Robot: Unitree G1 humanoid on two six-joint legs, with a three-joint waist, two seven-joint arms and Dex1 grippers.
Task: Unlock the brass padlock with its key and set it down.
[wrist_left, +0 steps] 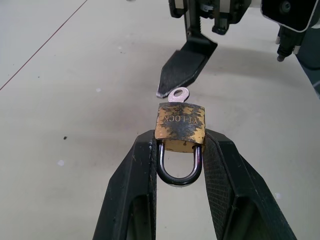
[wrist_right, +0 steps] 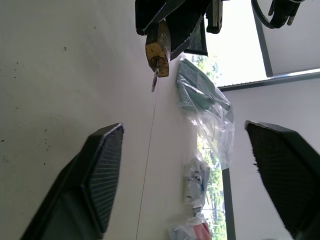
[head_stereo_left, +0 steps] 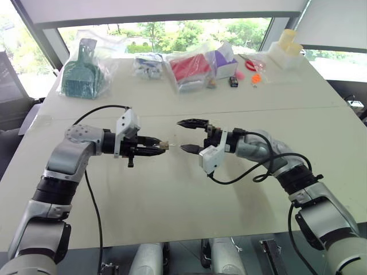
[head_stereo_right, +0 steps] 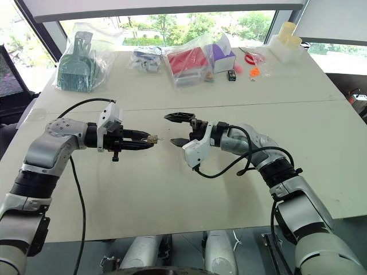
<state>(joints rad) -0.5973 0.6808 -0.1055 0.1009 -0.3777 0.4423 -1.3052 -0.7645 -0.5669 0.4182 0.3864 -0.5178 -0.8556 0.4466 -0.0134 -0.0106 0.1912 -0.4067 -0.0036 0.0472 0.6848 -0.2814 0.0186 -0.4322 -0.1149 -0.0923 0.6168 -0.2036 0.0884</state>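
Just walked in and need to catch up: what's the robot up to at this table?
The left gripper holds the brass padlock between its fingers above the table. The key sits in the padlock's keyhole, and the shackle looks shut. The right gripper faces it with its jaws open, apart from the key and holding nothing. It looks ready to grip and turn the key. The padlock has not been set down yet.

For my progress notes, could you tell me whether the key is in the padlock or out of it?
In. The key sticks out of the brass padlock, which the left pincer grips; the open right pincer is off it.
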